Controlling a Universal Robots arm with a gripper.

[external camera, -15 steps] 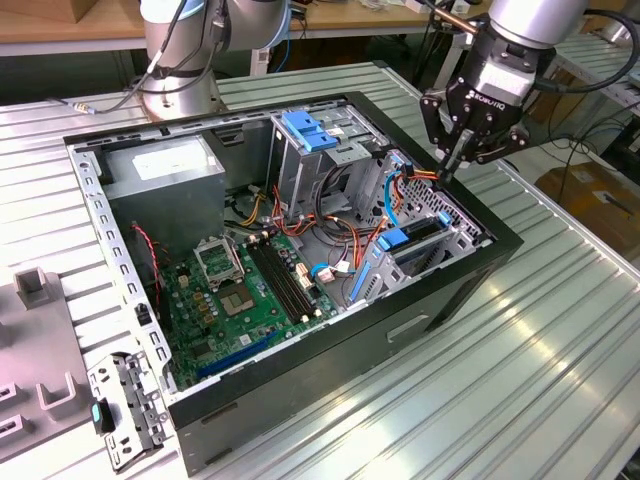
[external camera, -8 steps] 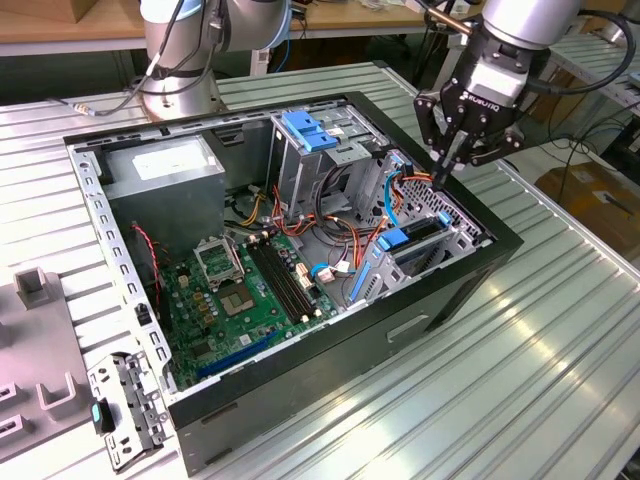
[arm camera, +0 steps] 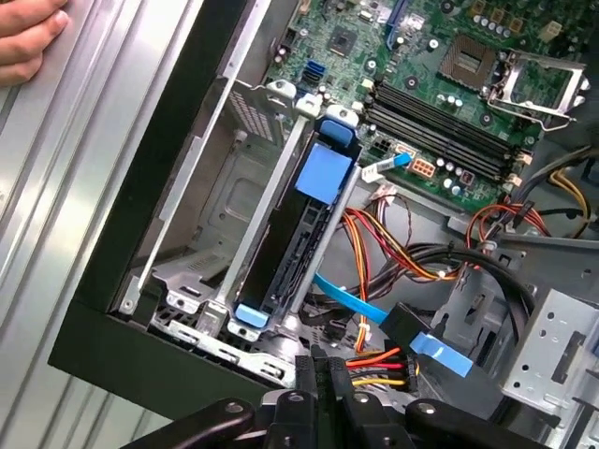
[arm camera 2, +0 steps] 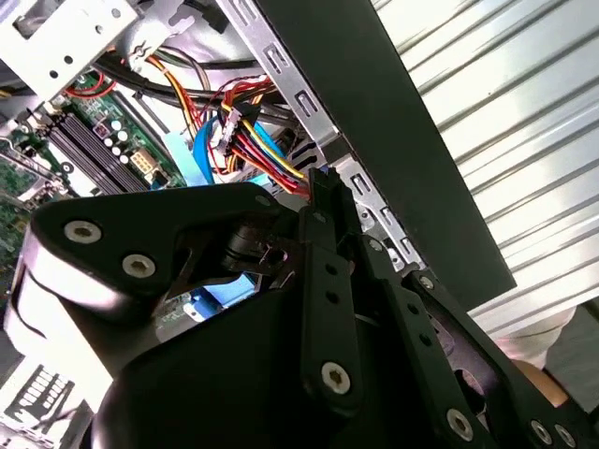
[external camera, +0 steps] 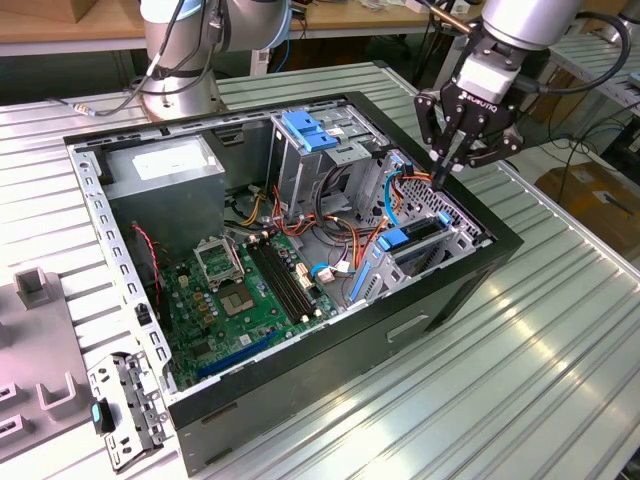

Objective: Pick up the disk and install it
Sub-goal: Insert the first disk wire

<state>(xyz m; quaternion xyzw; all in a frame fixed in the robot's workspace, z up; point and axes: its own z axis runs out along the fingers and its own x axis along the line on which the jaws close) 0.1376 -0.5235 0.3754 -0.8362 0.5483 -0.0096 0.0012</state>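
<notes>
- While the claw hovers above the computer case corner, it holds a power cable connector.
- Standing on edge (blue rails showing), the disk sits slotted in its bay, apparently installed.

You are looking at one open computer case on the slatted table, one motherboard inside it, one grey power supply box, one disk in its bay, one gripper and one person's hand.
</notes>
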